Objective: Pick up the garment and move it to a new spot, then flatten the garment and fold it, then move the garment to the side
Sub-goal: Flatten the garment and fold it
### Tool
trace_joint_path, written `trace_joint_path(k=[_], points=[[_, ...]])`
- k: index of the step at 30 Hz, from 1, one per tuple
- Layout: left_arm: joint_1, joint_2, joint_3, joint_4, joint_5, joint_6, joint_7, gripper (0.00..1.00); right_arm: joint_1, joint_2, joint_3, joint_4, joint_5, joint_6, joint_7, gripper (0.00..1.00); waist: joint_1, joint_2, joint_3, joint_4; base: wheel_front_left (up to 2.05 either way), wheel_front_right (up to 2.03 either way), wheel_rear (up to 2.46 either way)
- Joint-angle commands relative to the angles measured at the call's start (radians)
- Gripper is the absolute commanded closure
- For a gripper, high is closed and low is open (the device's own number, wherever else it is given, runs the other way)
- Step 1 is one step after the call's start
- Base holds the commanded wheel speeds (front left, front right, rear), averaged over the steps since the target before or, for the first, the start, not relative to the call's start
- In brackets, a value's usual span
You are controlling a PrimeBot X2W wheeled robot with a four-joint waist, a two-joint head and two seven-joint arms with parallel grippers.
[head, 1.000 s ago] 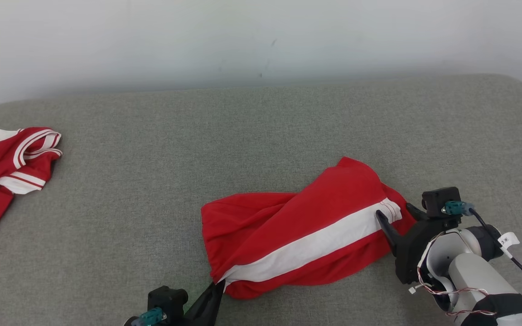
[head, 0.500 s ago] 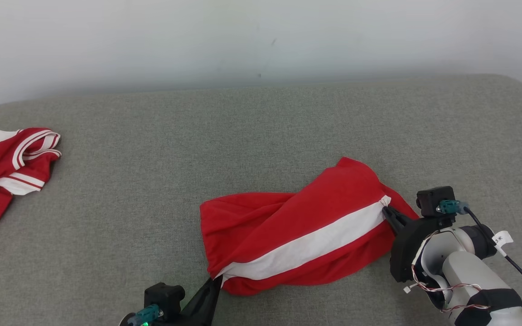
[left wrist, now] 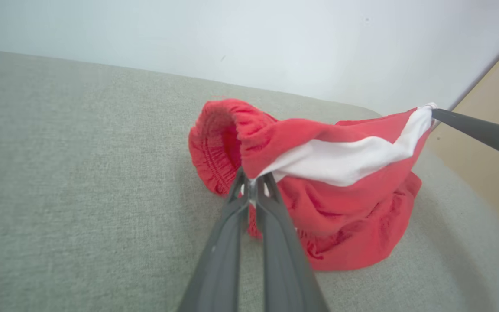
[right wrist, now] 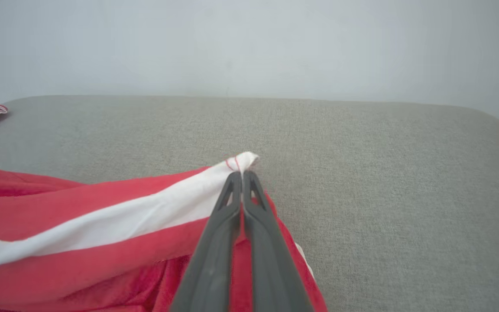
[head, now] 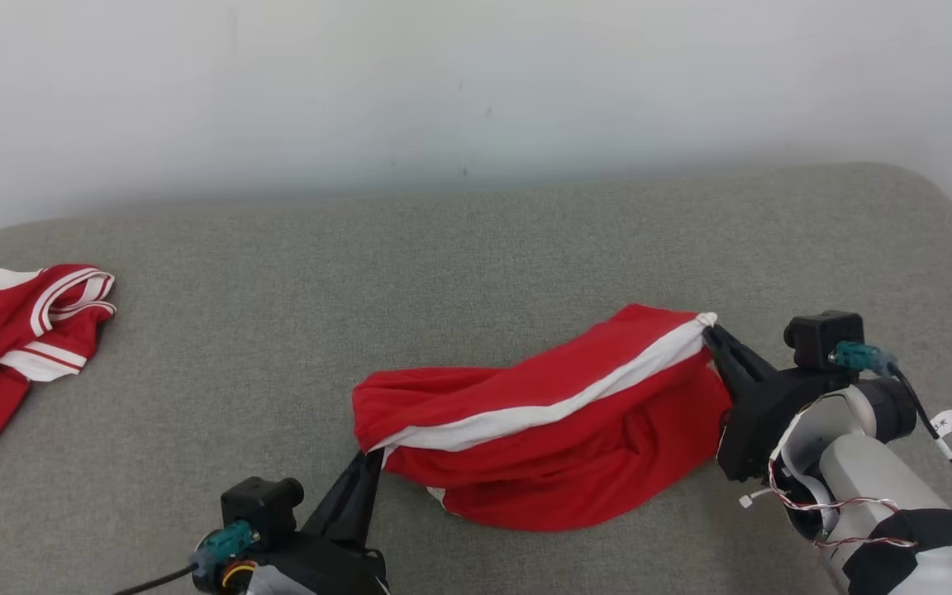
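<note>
Cloth is strung between two grippers: the garment (head: 559,421), red with one broad white stripe, is held up by its striped edge over the grey upholstered pad (head: 443,273), right of the middle and near the front edge. The left gripper (head: 368,456) has its two dark fingers pressed together on the stripe's near end, beside what looks like a gathered elastic opening (plainest from the left wrist camera). The right gripper (head: 711,332) pinches the stripe's other end, and a small white nub of cloth pokes out past its tips. Between the two grips the stripe runs fairly taut, rising toward the right-hand side. Below it the red cloth sags in loose folds, and its lowest part lies bunched on the pad.

A good deal is out of sight. The garment's underside is hidden by its own folds, and I cannot tell what the small pale scrap at its lower edge is. The left arm is cut off by the bottom of the head view, leaving only the fingers and a dark block with a teal plug. The pale right forearm, with its loose wires, runs off at the lower right corner.

At the pad's left edge, well apart from all this, lies a red jersey (head: 13,330) with white trim, crumpled and partly cut off. A dark mark on it is too clipped to read. A pale wall (head: 443,83) stands behind the pad's back edge.
</note>
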Motion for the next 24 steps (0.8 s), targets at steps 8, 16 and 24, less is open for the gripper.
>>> trace_joint_path(k=[8, 16, 24], points=[[-0.108, 0.083, -0.053, -0.102, -0.125, 0.001, 0.088, 1.00, -0.020, -0.025, -0.049, -0.132, 0.047, 0.001, -0.058, 1.00, 0.0001, 0.0000, -0.057, -0.021, 0.00, 0.00, 0.00], [-0.281, 0.210, -0.081, -0.259, -0.281, 0.001, 0.288, 1.00, -0.128, -0.010, -0.108, -0.253, 0.004, 0.001, -0.046, 1.00, 0.0001, 0.0000, -0.063, -0.063, 0.00, 0.00, 0.00], [-0.414, 0.266, -0.061, -0.313, -0.366, 0.003, 0.408, 1.00, -0.255, -0.012, -0.147, -0.324, -0.069, 0.001, 0.006, 1.00, 0.0001, 0.0000, -0.056, -0.090, 0.00, 0.00, 0.00]])
